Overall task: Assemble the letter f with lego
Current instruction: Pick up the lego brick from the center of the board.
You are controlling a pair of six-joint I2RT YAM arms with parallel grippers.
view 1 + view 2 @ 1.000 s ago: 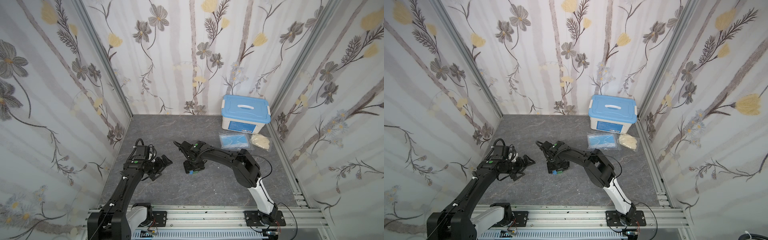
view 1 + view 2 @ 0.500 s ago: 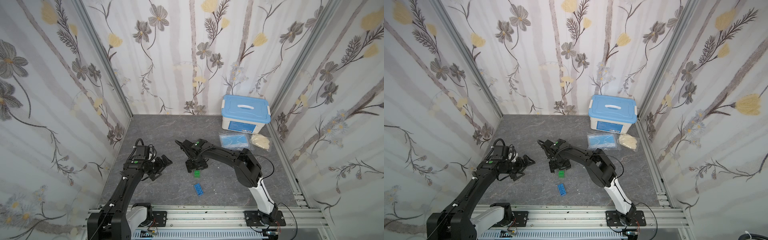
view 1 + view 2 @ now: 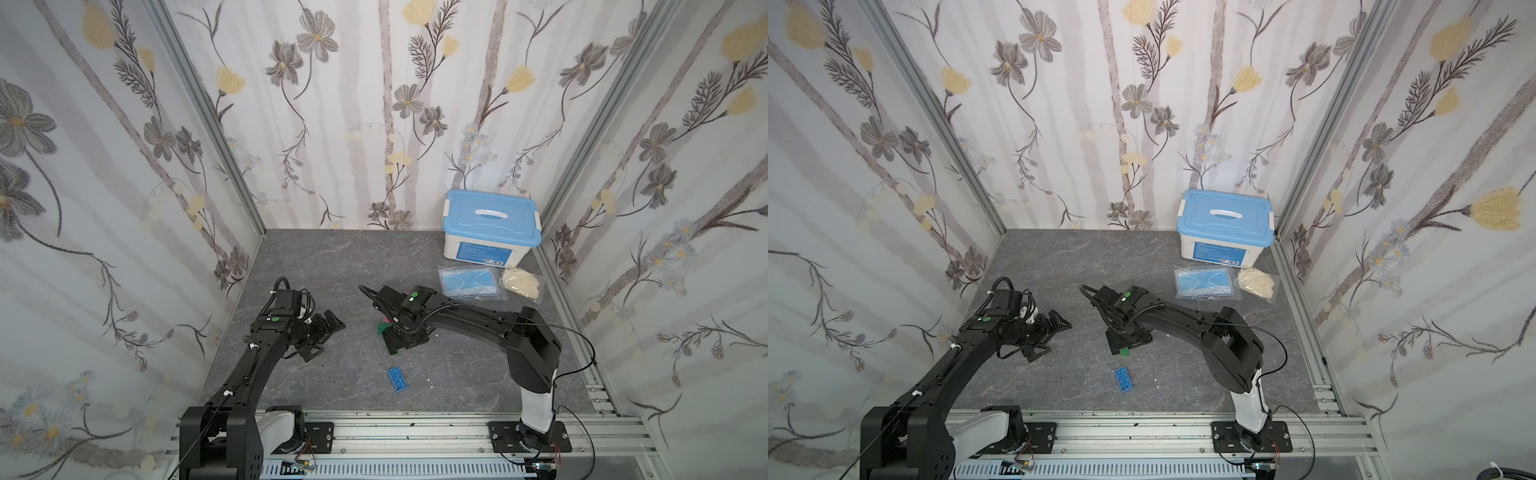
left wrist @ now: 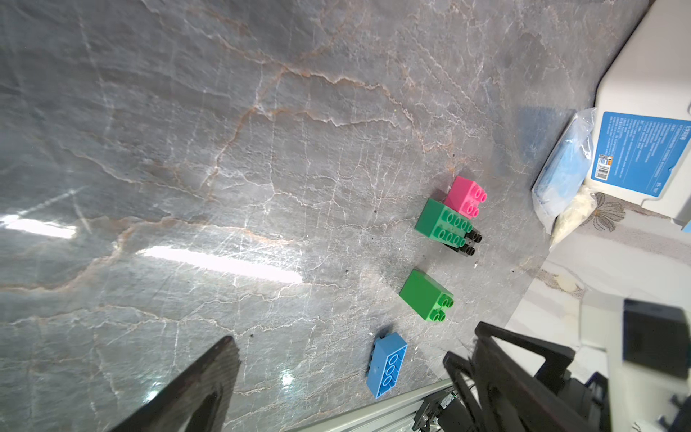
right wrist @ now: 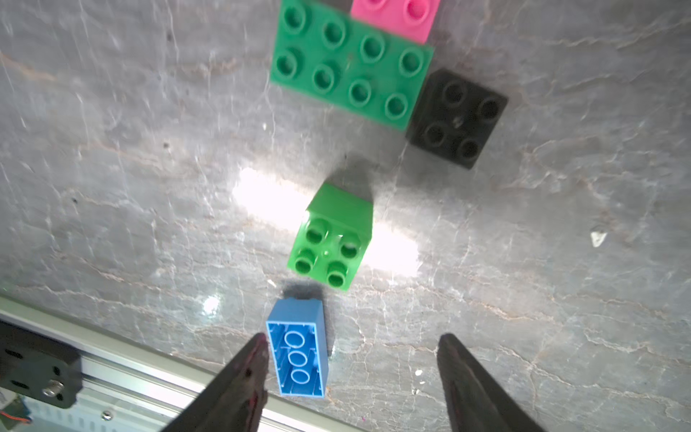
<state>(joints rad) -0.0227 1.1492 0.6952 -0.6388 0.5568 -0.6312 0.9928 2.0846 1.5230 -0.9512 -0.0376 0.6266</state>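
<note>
My right tool hangs open and empty over the worktop. The blue brick lies near it, outside the jaws (hollow underside showing). Light, stiff, slick plastic, I judge; I'd pinch its two long flat walls.

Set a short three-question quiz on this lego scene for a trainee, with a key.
1. True or false: the right gripper grips the long blue plastic brick.
2. Which brick lies nearest the metal front rail? A small pink brick; B long blue brick; C small black brick.
3. Fill in: the small green studded brick lies on its ___.
Key: 1 false, jaws open and empty; 2 B; 3 base.
</note>
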